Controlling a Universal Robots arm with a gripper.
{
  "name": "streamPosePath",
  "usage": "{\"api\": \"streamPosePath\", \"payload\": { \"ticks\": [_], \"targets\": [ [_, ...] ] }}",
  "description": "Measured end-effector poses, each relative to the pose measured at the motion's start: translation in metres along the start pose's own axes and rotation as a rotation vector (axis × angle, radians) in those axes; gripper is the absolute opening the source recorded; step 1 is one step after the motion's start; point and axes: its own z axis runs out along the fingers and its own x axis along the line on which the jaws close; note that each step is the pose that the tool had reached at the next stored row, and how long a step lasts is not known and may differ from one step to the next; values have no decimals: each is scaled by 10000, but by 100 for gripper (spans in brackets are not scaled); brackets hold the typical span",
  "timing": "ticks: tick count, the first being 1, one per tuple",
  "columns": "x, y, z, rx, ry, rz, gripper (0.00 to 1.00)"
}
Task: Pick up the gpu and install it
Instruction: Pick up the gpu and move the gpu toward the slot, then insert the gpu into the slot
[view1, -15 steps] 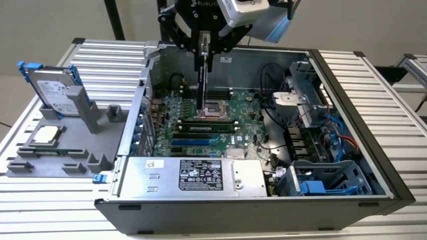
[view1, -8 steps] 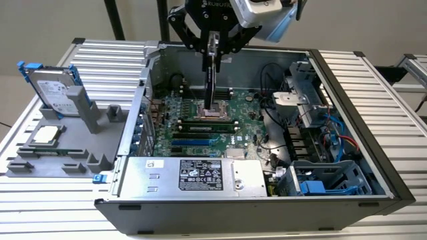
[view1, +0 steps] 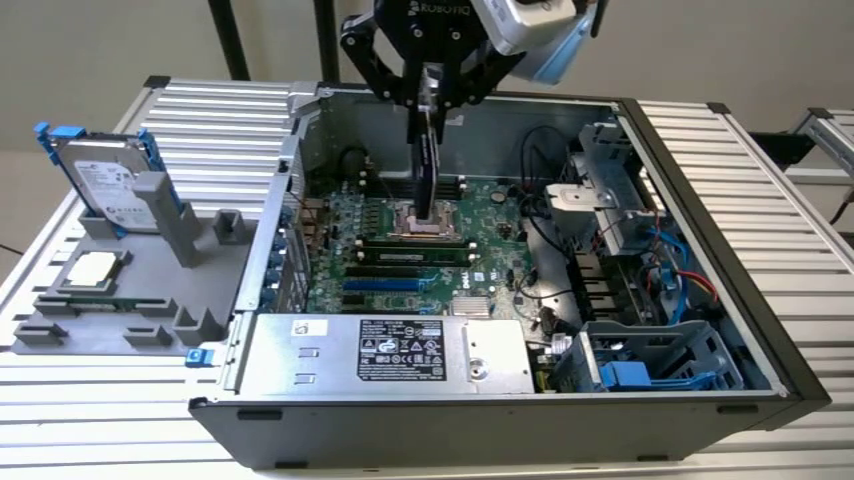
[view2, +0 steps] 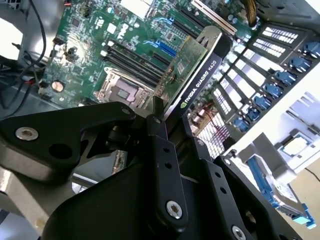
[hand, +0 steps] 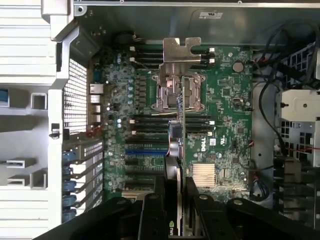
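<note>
The gpu (view1: 422, 170) hangs on edge inside the open computer case (view1: 694, 200), and my gripper (view1: 434, 95) is shut on its upper end. Its lower end is still well above the green motherboard (view1: 400, 262). In the second wrist view the gpu (view2: 187, 55) shows a green face and a black side, running out from between the black fingers (view2: 160, 145) of the gripper (view2: 172, 125). In the first wrist view the gpu (hand: 181, 130) is seen edge-on over the motherboard (hand: 225, 115), its grey metal bracket (hand: 179, 50) at the far end, held by the gripper (hand: 176, 187).
A silver hard drive in a blue frame (view1: 114, 185) and a small square chip (view1: 91, 270) sit on a grey holder outside the case, at the exterior view's left. Inside are a power supply (view1: 387, 350), a drive cage (view1: 654, 360) and loose cables (view1: 547, 170).
</note>
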Motion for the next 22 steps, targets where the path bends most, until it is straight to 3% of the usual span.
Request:
{"api": "streamPosePath", "payload": {
  "ticks": [22],
  "targets": [
    [0, 0, 0, -7, 175, -3761, 0]
  ]
}}
